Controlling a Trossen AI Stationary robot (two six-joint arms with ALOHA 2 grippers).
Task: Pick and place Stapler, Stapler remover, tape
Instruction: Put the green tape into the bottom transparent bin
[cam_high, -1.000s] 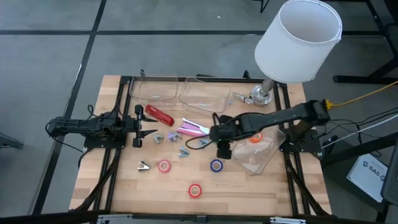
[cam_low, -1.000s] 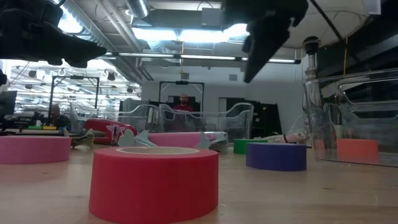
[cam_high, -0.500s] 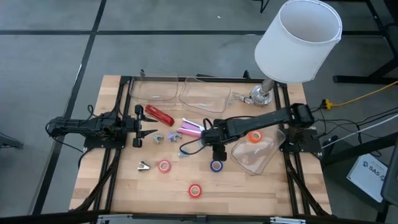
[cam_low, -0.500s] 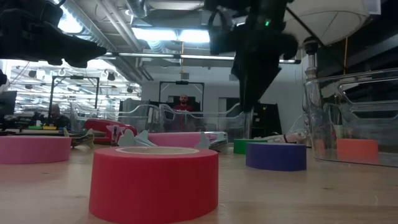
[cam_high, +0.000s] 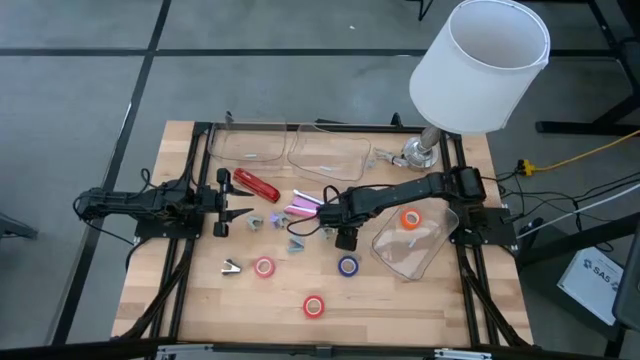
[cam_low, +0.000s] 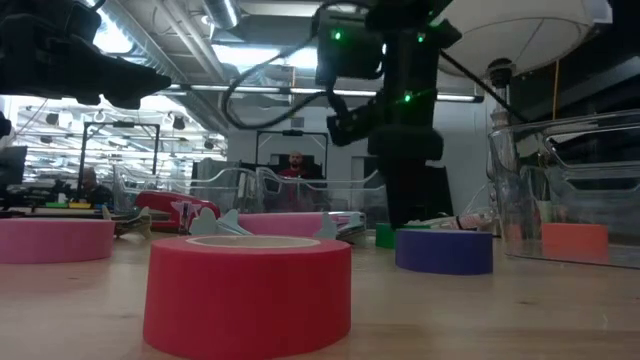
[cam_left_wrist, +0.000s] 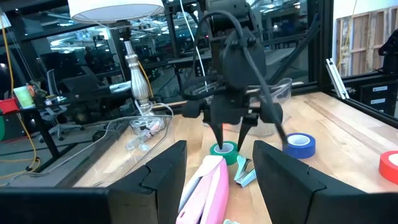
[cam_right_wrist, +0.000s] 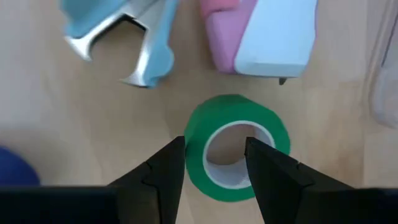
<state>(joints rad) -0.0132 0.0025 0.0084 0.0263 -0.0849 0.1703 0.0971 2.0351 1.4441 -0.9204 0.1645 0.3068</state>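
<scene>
a wooden table (cam_high: 200, 300) seen from above, described from left to right. at the left edge the left arm waits, stretched level over the table, its left gripper (cam_high: 232, 203) with fingers parted and nothing between them. just beyond it lies a red stapler (cam_high: 256, 185), and behind that two clear bins (cam_high: 300, 150) stand at the far edge. nearer the front lie a pink tape (cam_high: 264, 267) and a red tape (cam_high: 314, 306).

in the middle lies a pink stapler (cam_high: 307, 208) with a blue remover (cam_right_wrist: 134, 46) beside it. the right arm reaches in from the right, and the right gripper (cam_right_wrist: 214, 155) hangs straight down over a green tape (cam_right_wrist: 236, 146). its fingers (cam_right_wrist: 168, 165) are apart, not clenched; one sits just over the roll's outer edge, the other over its hole. the roll lies flat on the table, close by the pink stapler's end. whether the fingers touch it cannot be told.

right of that, a blue tape (cam_high: 348, 266) lies near the front. further right a clear tray (cam_high: 415, 255) holds an orange tape (cam_high: 410, 220). a lamp (cam_high: 480, 65) stands at the far right corner.
</scene>
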